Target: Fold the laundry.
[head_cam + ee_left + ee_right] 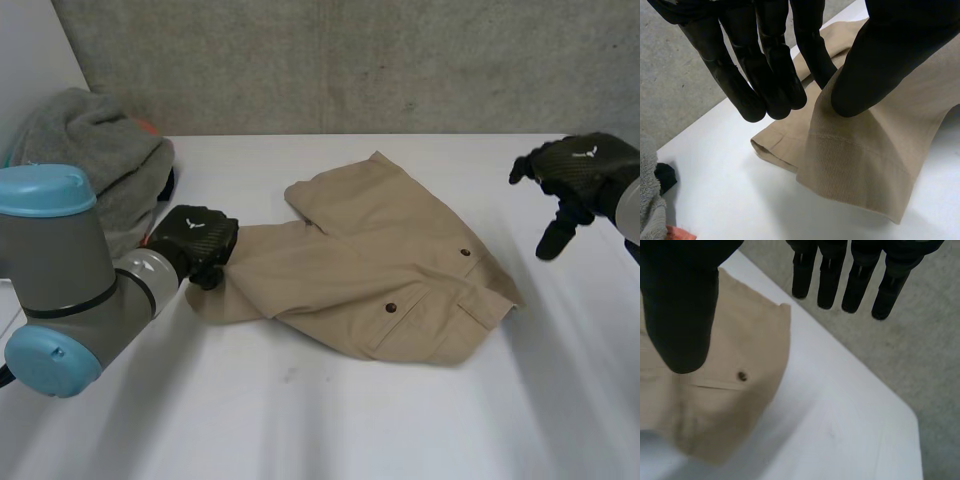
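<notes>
The tan cotton trousers [370, 270] with dark-buttoned back pockets lie across the middle of the white bench [300, 420], waistband towards the robot's right and one leg stretched out to its left. The left hand [200, 240] is at that leg's hem. In its wrist view the thumb [890, 55] and a nearly straight finger pinch a ridge of the cloth [865, 165], and the hem is raised off the bench. The right hand [575, 175] hovers off the waistband end, clear of the cloth, its fingers spread and relaxed and holding nothing. A grey fleece heap [95, 150] sits at the back left corner. The job looks barely begun to me: the trousers are roughly doubled but rumpled, with no clean fold made, and the heap is not yet folded
</notes>
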`<act>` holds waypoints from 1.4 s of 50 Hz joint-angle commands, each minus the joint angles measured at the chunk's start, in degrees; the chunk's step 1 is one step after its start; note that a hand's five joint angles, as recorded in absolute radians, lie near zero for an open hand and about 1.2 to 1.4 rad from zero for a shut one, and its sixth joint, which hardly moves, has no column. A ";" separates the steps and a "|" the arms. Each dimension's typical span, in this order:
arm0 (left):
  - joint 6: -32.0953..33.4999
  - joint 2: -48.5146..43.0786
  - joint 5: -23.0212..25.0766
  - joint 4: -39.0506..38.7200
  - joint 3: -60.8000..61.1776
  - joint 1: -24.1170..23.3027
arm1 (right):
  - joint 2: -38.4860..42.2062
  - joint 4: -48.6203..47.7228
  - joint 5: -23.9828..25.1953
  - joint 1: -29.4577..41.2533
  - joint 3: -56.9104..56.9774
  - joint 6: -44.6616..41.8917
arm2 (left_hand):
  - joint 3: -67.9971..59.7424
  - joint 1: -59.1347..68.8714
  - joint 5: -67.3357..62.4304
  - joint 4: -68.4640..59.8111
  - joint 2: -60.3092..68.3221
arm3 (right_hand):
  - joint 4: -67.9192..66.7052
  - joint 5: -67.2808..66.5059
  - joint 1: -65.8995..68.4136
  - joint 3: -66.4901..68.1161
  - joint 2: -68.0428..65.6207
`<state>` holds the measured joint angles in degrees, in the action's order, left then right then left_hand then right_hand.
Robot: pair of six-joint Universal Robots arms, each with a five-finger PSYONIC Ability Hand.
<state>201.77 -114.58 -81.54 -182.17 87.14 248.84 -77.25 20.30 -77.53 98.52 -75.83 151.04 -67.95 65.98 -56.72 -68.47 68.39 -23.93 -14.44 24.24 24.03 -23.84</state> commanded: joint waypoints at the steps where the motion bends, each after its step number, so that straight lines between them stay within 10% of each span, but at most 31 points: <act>1: -0.15 0.58 0.25 0.67 -0.22 -0.81 | 11.68 -9.67 -2.09 -2.63 6.83 1.44 | -12.05 14.02 -13.28 -11.53 11.61 | 0.30 0.81 -0.62 -0.40 0.21; 19: -0.15 -0.03 -0.19 0.94 -2.50 -0.55 | 2.19 -2.27 5.29 18.28 -17.15 15.25 | -12.05 14.02 -13.28 -11.53 11.61 | -17.36 -16.85 17.04 17.26 -17.45; 30: 0.03 -0.38 -0.28 0.94 -2.59 -0.55 | 11.94 -23.08 -8.14 25.75 -20.50 15.42 | -12.05 14.02 -13.28 -11.53 11.61 | -13.17 -12.66 12.85 13.07 -13.26; 46: 0.12 -2.14 -0.28 0.76 -3.38 -0.55 | 19.33 -42.26 -15.02 27.52 -21.38 1.55 | -12.05 14.02 -13.28 -11.53 11.61 | -11.47 -10.96 11.15 11.37 -11.56; 57: -0.15 -3.20 -0.20 0.85 -3.91 -0.73 | 22.41 -45.35 -15.81 24.70 -18.92 -3.38 | -12.05 14.02 -13.28 -11.53 11.61 | -43.21 -42.70 42.90 43.11 -43.31; 70: -4.71 5.93 2.18 3.48 -4.17 -0.46 | 6.60 -37.27 -13.26 19.78 -13.30 -3.13 | -12.05 14.02 -13.28 -11.53 11.61 | -56.07 -55.56 55.76 55.97 -56.16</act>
<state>200.39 -114.77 -80.33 -180.07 83.14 248.22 -61.89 -22.02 -92.79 120.42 -92.53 146.62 -67.95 65.98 -56.72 -68.48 68.39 -66.93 -55.66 61.97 67.36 -67.68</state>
